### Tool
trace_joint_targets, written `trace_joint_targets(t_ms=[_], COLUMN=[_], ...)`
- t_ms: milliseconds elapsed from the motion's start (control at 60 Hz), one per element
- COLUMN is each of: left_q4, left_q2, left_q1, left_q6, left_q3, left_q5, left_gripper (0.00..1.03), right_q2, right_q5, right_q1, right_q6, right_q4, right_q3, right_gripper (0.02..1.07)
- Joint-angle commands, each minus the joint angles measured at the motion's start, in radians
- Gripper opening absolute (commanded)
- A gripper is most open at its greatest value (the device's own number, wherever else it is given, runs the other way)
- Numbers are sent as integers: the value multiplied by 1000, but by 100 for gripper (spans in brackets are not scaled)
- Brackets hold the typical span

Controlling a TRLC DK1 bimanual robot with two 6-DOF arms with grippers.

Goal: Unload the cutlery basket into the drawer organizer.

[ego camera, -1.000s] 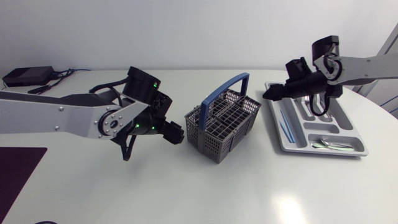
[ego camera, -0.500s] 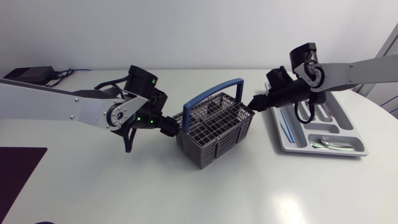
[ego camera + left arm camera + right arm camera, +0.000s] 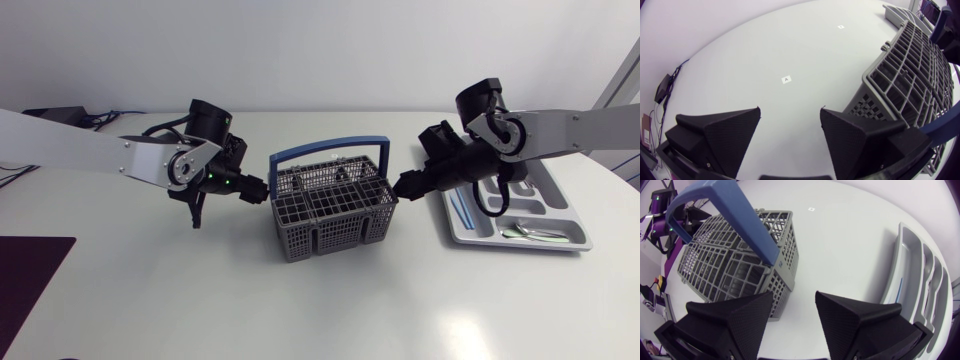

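Two wide-open, empty grippers at frame centre: left gripper (image 3: 262, 192) just beside the cutlery basket (image 3: 330, 205) on its left, right gripper (image 3: 405, 185) near its right wall. Silver cutlery (image 3: 530, 233) already in the drawer organizer (image 3: 480, 240), frame right. Basket seemingly empty; probably near finished.

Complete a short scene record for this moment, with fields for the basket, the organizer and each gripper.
Cutlery basket: grey, blue handle upright, mid-table between the two grippers; no cutlery visible in it
Drawer organizer: grey tray beside the right arm
In organizer: silver cutlery in the end compartment; thin blue piece in a long compartment
Left gripper: open, at the basket side nearer the left arm
Right gripper: open, at the opposite basket side
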Motion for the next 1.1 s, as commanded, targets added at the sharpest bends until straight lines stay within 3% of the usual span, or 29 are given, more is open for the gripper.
trace_joint_targets(t_ms=[0, 350, 600, 1083], left_q4=[13, -28, -31, -33], left_q2=[56, 156, 150, 95], left_q1=[0, 23, 56, 33], left_q6=[8, 11, 20, 20], left_q3=[78, 222, 203, 131], left_q5=[5, 2, 2, 2], left_gripper=[98, 98, 98, 98], right_q2=[-23, -34, -32, 23], right_q5=[-16, 18, 59, 79], right_q1=[32, 87, 109, 89], right_q6=[3, 32, 46, 58], right_q4=[-20, -31, -30, -25], right_q3=[-31, -25, -25, 44], right_gripper=[65, 65, 65, 65])
